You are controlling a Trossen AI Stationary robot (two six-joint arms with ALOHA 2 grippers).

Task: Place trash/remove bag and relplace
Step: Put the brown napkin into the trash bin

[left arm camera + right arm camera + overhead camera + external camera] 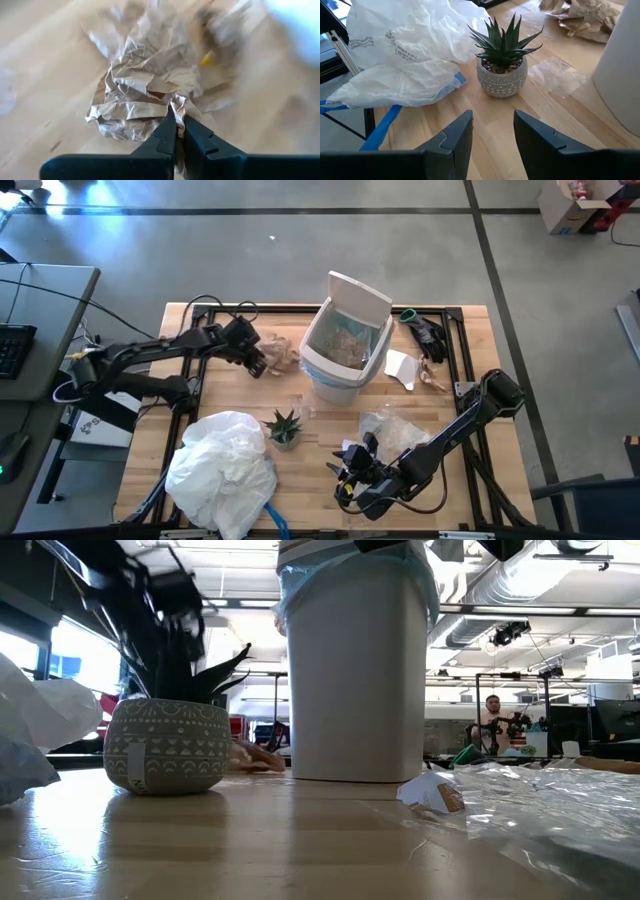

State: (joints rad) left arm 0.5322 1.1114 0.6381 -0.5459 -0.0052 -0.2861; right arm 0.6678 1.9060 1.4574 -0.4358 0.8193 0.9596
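A crumpled brown paper piece [281, 356] lies left of the white bin [345, 345]. My left gripper [262, 365] is at the paper's left side and is shut on it. Crumpled trash fills the bin, and a light-blue liner bag [290, 588] is folded over the bin's rim. My right gripper [492, 130] hangs open over the table's near middle with nothing between its fingers. It points at a small potted plant [283, 427]. A clear plastic wrapper [395, 428] lies right of the plant. My left gripper pinches a crumpled flap [178, 106] at the brown paper's near-left edge between its two fingertips. The fingers slant down from the table's left side. The rest of the paper spreads out beyond the fingertips; I cannot tell whether it is clear of the table.
A big white plastic bag with blue ties [225, 465] lies at the near left. A white paper scrap [403, 368] and brown scraps [436, 377] lie right of the bin. A dark object [425, 332] sits at the far right. The bin's swing lid [360, 292] stands tipped up.
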